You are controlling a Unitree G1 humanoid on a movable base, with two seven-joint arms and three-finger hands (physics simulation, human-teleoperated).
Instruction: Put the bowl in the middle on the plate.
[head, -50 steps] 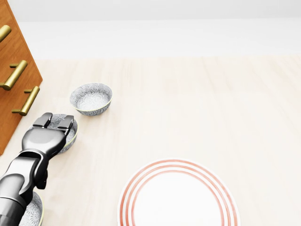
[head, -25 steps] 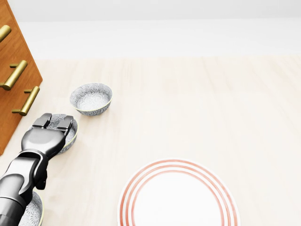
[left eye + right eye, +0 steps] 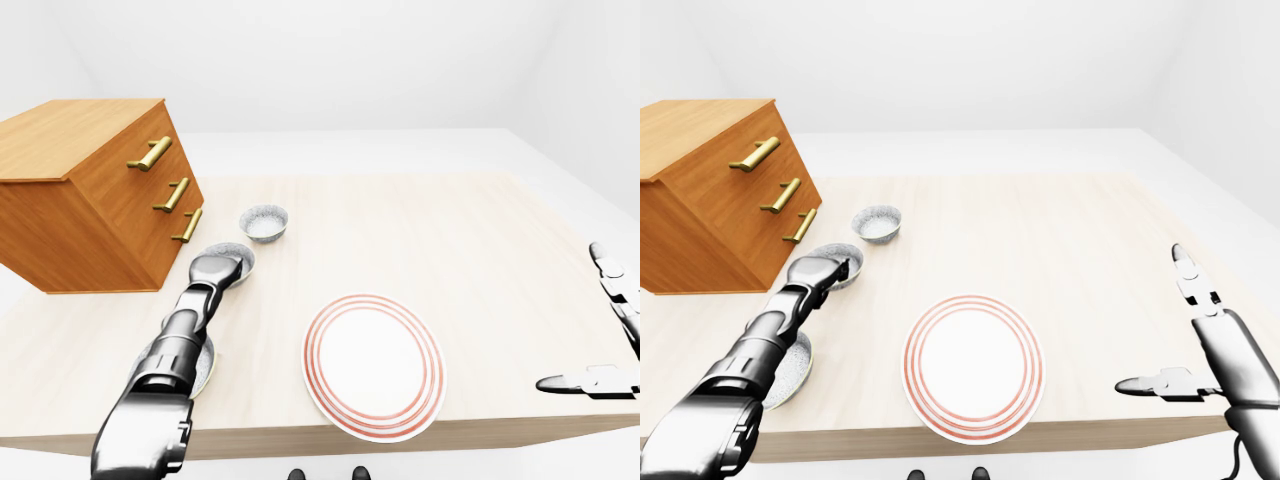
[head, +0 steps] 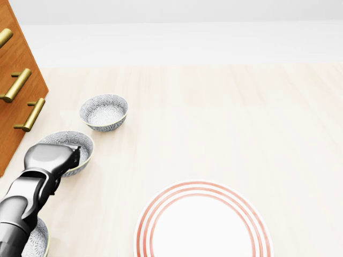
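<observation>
Three patterned grey bowls stand in a row down the left of the head view: the far bowl (image 4: pixel 104 111), the middle bowl (image 4: pixel 68 141) and the near bowl (image 4: pixel 38 242), which is cut by the bottom edge. My left hand (image 4: pixel 65 156) lies over the middle bowl's near rim, its fingers (image 4: pixel 75 154) curled down and closed on that rim. The white plate (image 4: pixel 203 222) with red rings sits at the bottom centre, with nothing on it. My right hand (image 3: pixel 1160 325) hovers over the table's right part, fingers spread open, holding nothing.
A wooden dresser (image 3: pixel 90 200) with brass handles stands on the table at the left, close beside the bowls. The light wood table (image 3: pixel 450 230) stretches to the right of the bowls and plate. Its near edge (image 3: pixel 1070 432) runs just below the plate.
My left hand's fingers, stretched flat above the middle bowl before, have curled down and shut on its near rim. More of the bowl's inside now shows. The camera has not moved.
</observation>
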